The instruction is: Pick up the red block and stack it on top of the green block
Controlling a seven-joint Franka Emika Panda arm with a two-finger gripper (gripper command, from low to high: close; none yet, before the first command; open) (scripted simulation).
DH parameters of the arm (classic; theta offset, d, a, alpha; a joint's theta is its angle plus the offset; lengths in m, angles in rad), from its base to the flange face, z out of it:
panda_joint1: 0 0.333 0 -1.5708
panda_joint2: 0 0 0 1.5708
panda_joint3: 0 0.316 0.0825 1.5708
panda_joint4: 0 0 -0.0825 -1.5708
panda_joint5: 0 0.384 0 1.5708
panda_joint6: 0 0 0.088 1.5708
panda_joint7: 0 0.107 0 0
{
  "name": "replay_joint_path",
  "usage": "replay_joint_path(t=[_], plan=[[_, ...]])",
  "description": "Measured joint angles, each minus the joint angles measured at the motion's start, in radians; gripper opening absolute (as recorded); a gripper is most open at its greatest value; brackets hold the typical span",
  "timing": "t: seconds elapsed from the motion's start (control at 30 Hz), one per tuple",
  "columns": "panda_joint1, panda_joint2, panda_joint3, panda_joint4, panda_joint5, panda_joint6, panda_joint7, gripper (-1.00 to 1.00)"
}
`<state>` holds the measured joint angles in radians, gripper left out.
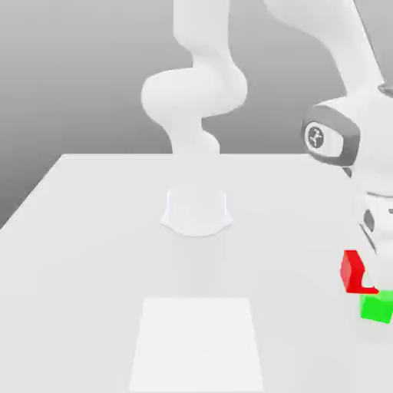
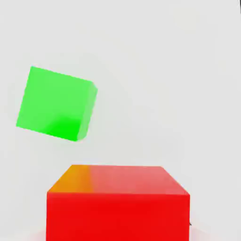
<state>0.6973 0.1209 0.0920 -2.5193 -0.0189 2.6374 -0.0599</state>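
The red block [image 1: 353, 272] is at the far right of the exterior view, and my gripper [image 1: 364, 262] comes down onto it from above, shut on it. In the hand view the red block [image 2: 117, 202] looms large and close to the camera. The green block [image 1: 378, 307] rests on the white table just beside and in front of the red one in the exterior view, apart from the gripper. In the hand view the green block [image 2: 56, 104] lies on the table, turned a little relative to the red one, with a gap between them.
The arm's round base [image 1: 196, 211] stands mid-table. A paler square patch [image 1: 196, 341] marks the table surface near the front. The table [image 1: 92, 230] ends in an edge along the exterior view's left and back.
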Motion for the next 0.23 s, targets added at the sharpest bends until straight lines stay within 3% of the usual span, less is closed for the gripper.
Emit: replay_joint_path(t=[0.1, 0.13, 0.23], plan=[[0.017, 0.095, -0.006, 0.007, -0.025, 0.088, 0.021, -1.00], [0.022, 0.125, -0.012, 0.009, -0.031, 0.116, 0.026, 1.00], [0.022, 0.125, -0.012, 0.009, -0.031, 0.116, 0.026, 1.00]])
